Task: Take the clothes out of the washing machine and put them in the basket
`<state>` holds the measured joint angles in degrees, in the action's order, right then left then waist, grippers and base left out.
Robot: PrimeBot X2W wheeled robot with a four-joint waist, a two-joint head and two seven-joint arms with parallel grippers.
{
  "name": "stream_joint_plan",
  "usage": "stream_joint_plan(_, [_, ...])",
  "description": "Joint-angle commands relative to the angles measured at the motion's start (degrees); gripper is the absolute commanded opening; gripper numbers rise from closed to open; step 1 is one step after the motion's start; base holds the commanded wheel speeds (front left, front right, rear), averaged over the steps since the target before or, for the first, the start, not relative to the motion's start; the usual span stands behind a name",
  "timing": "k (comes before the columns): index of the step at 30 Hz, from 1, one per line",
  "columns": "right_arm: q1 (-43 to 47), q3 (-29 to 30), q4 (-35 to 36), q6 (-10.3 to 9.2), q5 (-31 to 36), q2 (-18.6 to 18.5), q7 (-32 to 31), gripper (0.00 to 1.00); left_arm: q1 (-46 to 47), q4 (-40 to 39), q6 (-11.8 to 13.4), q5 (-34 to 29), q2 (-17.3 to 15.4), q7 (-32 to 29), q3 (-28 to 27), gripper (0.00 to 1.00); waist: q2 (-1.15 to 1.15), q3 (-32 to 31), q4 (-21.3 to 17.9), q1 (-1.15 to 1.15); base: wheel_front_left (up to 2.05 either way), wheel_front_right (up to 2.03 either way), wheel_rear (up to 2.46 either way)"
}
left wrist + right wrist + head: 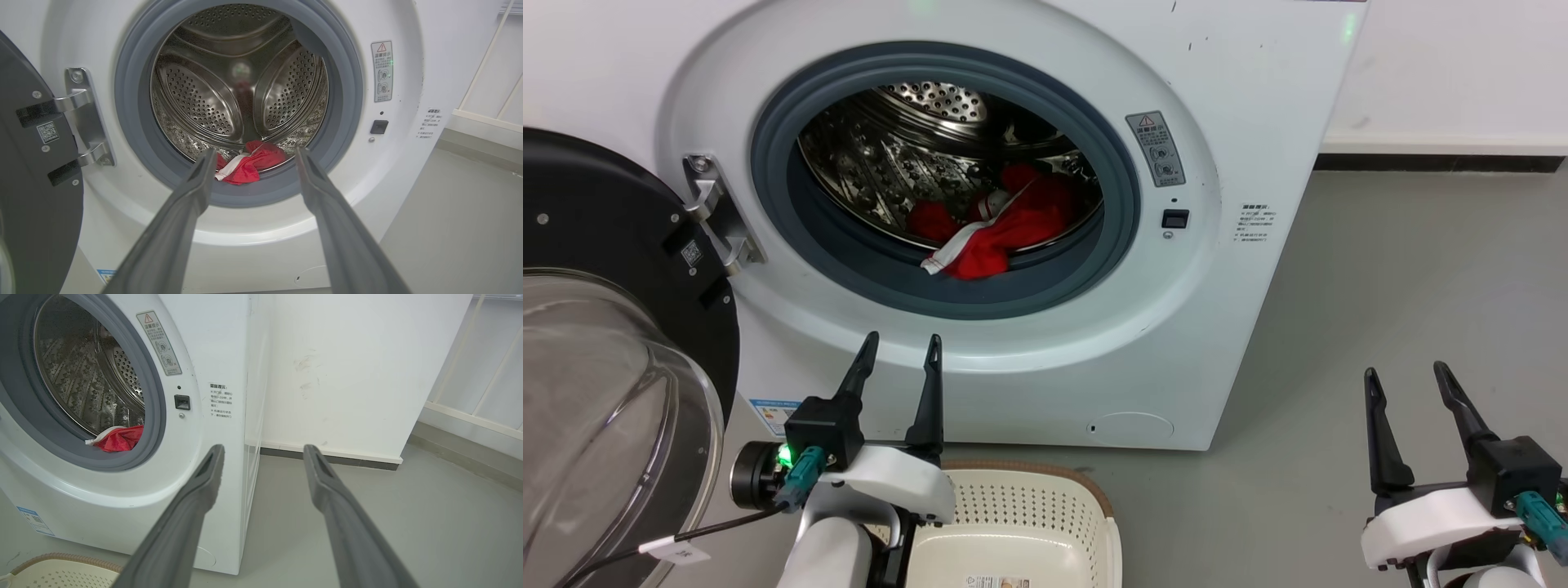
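Note:
The white washing machine (1241,106) stands with its black-rimmed glass door (605,392) swung wide to the left. Red clothes (1001,224) with white trim lie bunched at the drum's front bottom, one edge draped over the grey seal (1127,204). They also show in the left wrist view as red clothes (249,165) between the fingers, farther off. My left gripper (903,347) is open, empty, below the drum opening and above the cream basket (1029,502). My right gripper (1405,374) is open and empty over the floor, right of the machine. Clothes (118,439) and basket corner (57,571) appear in the right wrist view.
Grey floor (1405,278) spreads right of the machine up to a white wall with a dark baseboard (1437,162). The open door (32,175) and its metal hinge (715,216) crowd the left side near my left arm.

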<state>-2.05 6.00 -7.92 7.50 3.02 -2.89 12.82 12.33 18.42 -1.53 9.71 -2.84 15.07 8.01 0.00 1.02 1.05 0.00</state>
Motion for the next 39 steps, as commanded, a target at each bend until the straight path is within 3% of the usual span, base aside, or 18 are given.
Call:
stream_joint_plan(1, [-0.1,-0.1,0.5,-0.02,-0.1,0.0,-0.1,1.00,1.1,0.1,-0.2,-0.5,-0.1,0.2,-0.4,1.00,0.00,0.6,0.0,0.00,0.00,0.00,0.00])
stream_joint_plan(10, [-2.7,-0.3,3.1,-0.03,-0.8,0.0,-0.5,1.00,5.5,0.8,-0.1,-1.7,-0.1,0.2,-1.6,1.00,0.00,6.3,-0.5,0.00,0.00,0.00,0.00])
stream_joint_plan(22, [-9.0,-2.2,7.5,-0.03,-2.0,0.1,-0.1,1.00,20.1,6.2,-0.8,-3.5,-2.7,0.1,-6.0,1.00,0.00,21.5,-4.5,0.00,0.00,0.00,0.00])
stream_joint_plan(31, [-13.1,-3.7,6.2,-0.03,-4.1,0.1,1.2,1.00,33.6,14.2,-2.2,-4.2,-6.2,0.1,-7.1,1.00,0.00,30.1,-8.4,0.00,0.00,0.00,0.00])
stream_joint_plan(39, [-15.7,-5.7,3.5,-0.03,-6.6,0.1,2.2,1.00,46.5,25.1,-2.9,-4.7,-9.5,-2.6,-6.4,1.00,0.00,33.9,-11.5,0.00,0.00,0.00,0.00])
